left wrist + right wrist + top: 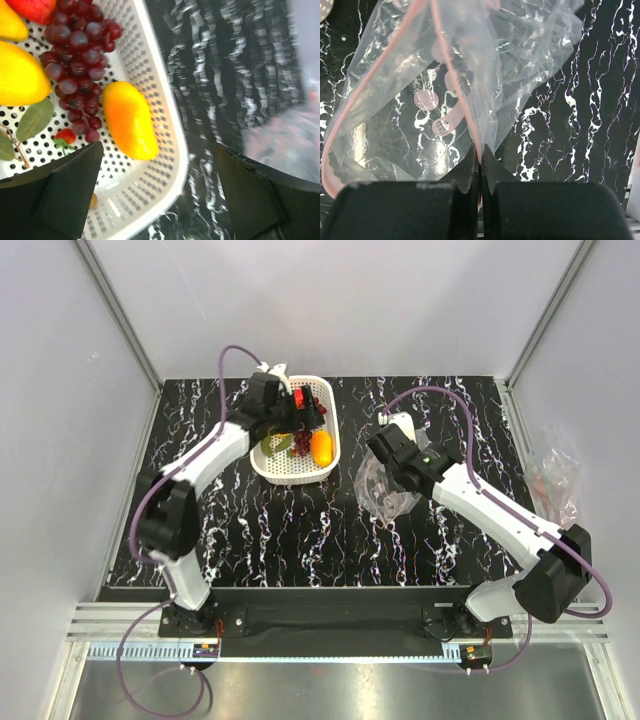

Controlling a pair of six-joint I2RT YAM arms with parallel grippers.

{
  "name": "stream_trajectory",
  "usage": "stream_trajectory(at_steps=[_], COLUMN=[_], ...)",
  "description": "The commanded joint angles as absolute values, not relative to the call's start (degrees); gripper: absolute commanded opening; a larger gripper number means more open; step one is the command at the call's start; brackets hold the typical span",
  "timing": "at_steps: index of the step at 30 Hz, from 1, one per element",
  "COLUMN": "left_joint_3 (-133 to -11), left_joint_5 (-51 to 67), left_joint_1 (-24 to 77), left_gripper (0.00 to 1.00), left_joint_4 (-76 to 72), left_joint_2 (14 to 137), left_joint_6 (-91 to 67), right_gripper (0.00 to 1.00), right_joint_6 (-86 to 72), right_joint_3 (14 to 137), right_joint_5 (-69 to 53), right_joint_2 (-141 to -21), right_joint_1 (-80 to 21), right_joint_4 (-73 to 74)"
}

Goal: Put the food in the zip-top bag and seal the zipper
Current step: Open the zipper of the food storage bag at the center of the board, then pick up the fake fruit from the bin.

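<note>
**Right arm pinches the bag's lip; left arm wide over the fruit basket**

The zip-top bag (520, 60) is thin, clear, crinkled film, lying slack on the black, white-veined table (300, 530) to the right of the basket and apart from it. Its zipper (454, 85) is a narrow pink-red strip. One lip runs straight down into the right gripper (480, 160), whose jaws are pressed together on it, while the other lip curves away to the left, so the mouth gapes.

All the food that shows lies in the white lattice basket (170, 115), a perforated plastic tray with rounded corners. It holds a smooth orange piece (129, 120) against the right wall, a knobbly dark purple grape bunch (77, 55) beside it, a glossy yellow lemon (20, 75), a red apple (32, 7) and a matte green leaf (32, 117).

The left gripper (160, 185) hangs above the basket's middle — jaws spread wide, nothing between them, both fingers over the basket.

Bare tabletop lies between basket and bag. More crumpled clear plastic (555, 480) sits beyond the table's right edge.
</note>
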State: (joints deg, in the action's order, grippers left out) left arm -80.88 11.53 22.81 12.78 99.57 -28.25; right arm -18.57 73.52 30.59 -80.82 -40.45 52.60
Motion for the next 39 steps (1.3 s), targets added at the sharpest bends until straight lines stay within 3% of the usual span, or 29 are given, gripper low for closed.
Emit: stream_trajectory(at_steps=[1,23,32,36,39], left_joint_3=[-88.6,-106.4,-101.2,-98.6,-95.8], left_joint_5=[11.1,12.8,14.7,16.4,17.1], left_joint_1=[22.4,25.4,25.2,24.7,24.2], left_gripper=[0.99,0.85,0.68,0.45,0.37], left_joint_4=[19.7,32.9,28.8,26.8,24.6], left_joint_2=[107.6,126.9,125.9,124.7,121.4], left_joint_6=[-26.4,-24.5,-26.9,-26.9,-26.2], right_gripper=[0.00,0.00,0.00,0.00,0.00], right_joint_6=[-17.2,-17.4,-17.8,-17.8,-17.4], right_joint_3=[76.5,74.9,74.6,74.2,74.4], right_joint_5=[29.7,28.5,26.8,26.5,26.4], right_joint_2=[-80.1,-77.8,-76.9,-77.0,-77.9], right_joint_1=[-40.0,-39.9,-39.9,-39.9,-39.9], right_joint_4=[52.2,50.4,50.2,49.7,50.1])
